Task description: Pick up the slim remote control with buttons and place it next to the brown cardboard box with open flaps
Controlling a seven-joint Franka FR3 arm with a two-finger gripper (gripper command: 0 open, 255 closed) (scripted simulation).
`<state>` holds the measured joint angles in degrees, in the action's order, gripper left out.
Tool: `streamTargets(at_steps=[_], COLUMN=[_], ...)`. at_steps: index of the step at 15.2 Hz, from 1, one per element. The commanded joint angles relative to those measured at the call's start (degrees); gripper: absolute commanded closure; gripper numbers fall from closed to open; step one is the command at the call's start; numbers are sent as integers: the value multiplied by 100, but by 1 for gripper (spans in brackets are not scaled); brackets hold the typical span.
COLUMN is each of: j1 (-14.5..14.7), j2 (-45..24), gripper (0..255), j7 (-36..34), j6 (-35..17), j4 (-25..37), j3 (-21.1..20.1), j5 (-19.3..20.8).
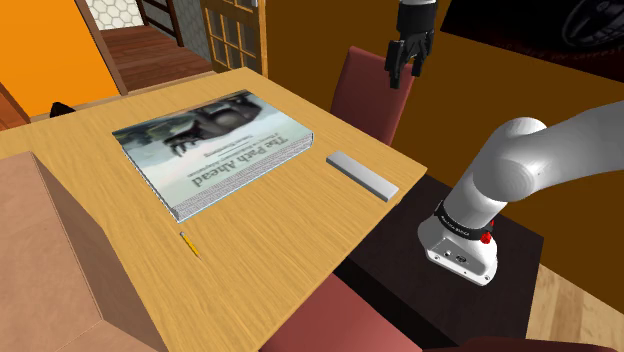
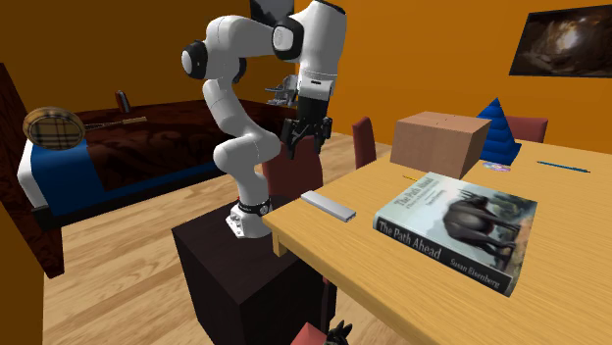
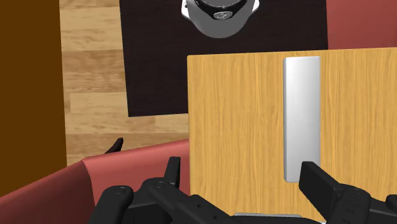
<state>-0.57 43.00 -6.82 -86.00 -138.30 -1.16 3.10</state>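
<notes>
Scanning the shoulder view from its left, we meet the brown cardboard box (image 1: 45, 250) first, a big plain-sided block standing on the pale, wood-grained counter (image 1: 270, 225). Its top runs out of that view, and in the second exterior view it looks flat, so we cannot tell what the box (image 2: 439, 142) holds. Just beside it a short yellow pencil (image 1: 189, 244) lies on the bare wood. Next comes a thick book (image 1: 215, 145) lying flat, its glossy cover showing a greyish picture and the title "The Path Ahead", its page edges a banded grey. Further right, apart from the book and well apart from the box, lies the remote control (image 1: 361, 175). It is a slim, flat, straight-edged bar drawn plain pale grey, and it rests near the counter edge that faces the stand (image 1: 470, 300). The stand is a dark, matte block. Behind that edge stands a dark red chair (image 1: 370, 95), and high above it hangs the gripper (image 1: 405, 65), all black. We see its fingers (image 3: 318, 181) spread apart with nothing between them. In the wrist view the gripper (image 3: 240, 165) looks straight down at the remote control (image 3: 301, 118), which lies far below, untouched.
</notes>
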Motion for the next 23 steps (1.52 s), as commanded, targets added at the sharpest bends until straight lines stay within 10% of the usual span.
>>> streamTargets(at_steps=[1, 23], j1=[0, 936], j2=[0, 123], gripper=[0, 0], j7=[0, -1964], j6=[0, -3957], j4=[0, -3149], j3=[0, -1727], j5=[0, -1761])
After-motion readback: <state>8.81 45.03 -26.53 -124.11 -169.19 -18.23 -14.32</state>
